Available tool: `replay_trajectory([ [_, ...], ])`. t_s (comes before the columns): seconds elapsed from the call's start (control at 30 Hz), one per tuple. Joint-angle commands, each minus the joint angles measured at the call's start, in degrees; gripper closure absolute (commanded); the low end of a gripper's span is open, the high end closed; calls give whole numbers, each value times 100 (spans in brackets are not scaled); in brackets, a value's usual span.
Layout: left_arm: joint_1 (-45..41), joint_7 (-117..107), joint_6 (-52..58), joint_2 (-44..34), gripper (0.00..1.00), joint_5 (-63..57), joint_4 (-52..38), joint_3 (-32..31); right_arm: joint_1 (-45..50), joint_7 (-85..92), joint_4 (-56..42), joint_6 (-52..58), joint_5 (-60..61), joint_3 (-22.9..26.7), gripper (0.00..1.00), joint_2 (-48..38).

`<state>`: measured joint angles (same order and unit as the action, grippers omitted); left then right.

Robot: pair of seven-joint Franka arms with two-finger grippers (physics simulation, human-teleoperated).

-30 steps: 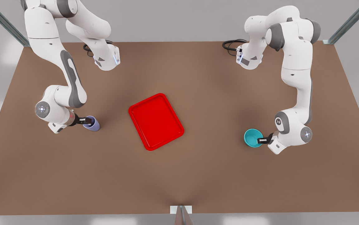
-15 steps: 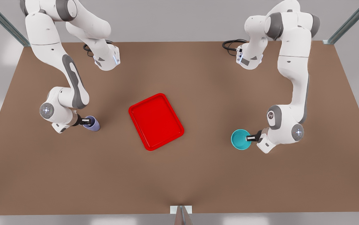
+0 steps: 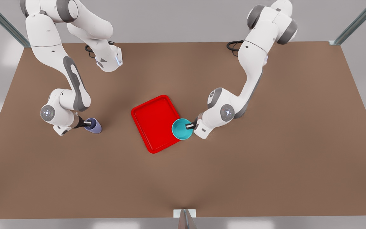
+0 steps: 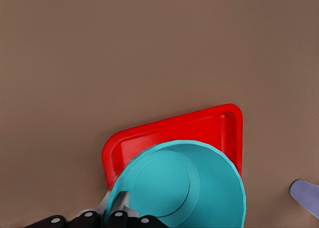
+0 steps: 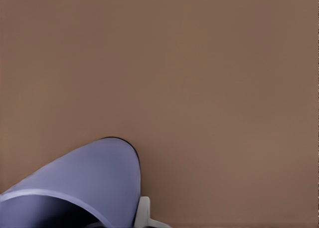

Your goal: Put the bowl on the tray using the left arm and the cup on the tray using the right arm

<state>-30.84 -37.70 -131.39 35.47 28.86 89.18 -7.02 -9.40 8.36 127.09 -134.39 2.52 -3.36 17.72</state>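
Our left gripper (image 3: 189, 126) pinches the bowl (image 3: 182, 129) over the tray (image 3: 154, 121) edge at frame centre — our right gripper (image 3: 87, 124) is open astride the cup's rim, centre-left.

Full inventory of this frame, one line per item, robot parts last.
bowl: 1, teal, held over the tray's edge on the front view's right, rim pinched by the left gripper.
cup: 1, lavender, on the table at the front view's left, rim between the right gripper's open fingers.
tray: 1, red, centre of the table.
table: 1, brown, under everything.
cables: 2 black coils, by the arm bases at the far edge.
left gripper: 1, black, shut on the bowl's rim.
right gripper: 1, black, open astride the cup's rim.
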Motion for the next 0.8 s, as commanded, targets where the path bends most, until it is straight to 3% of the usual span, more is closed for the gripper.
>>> replay_trajectory([
  [0.0, -9, -17, -10, 21, 79, 648, -41, -1, -1, -1, 0, 0, 2, 2, 79, 4],
  [0.27, -651, -457, -519, 513, 79, 630, -235, 8, -1, -1, -9, 53, -6, -7, 79, -110],
  [0.53, -686, -352, -739, 935, 76, 542, -235, 87, 69, 8, -18, 18, 3, -16, 79, -128],
  [0.57, -686, -352, -739, 944, 48, 542, -235, 87, 61, 8, -18, 18, 3, -16, 79, -128],
  [0.6, -686, -396, -730, 944, 0, 551, -235, 87, 61, 8, -18, 18, 3, -16, 79, -128],
  [0.77, -686, -431, -713, 927, 0, 542, -235, 87, 61, 17, -9, 79, 3, -25, 79, -225],
])
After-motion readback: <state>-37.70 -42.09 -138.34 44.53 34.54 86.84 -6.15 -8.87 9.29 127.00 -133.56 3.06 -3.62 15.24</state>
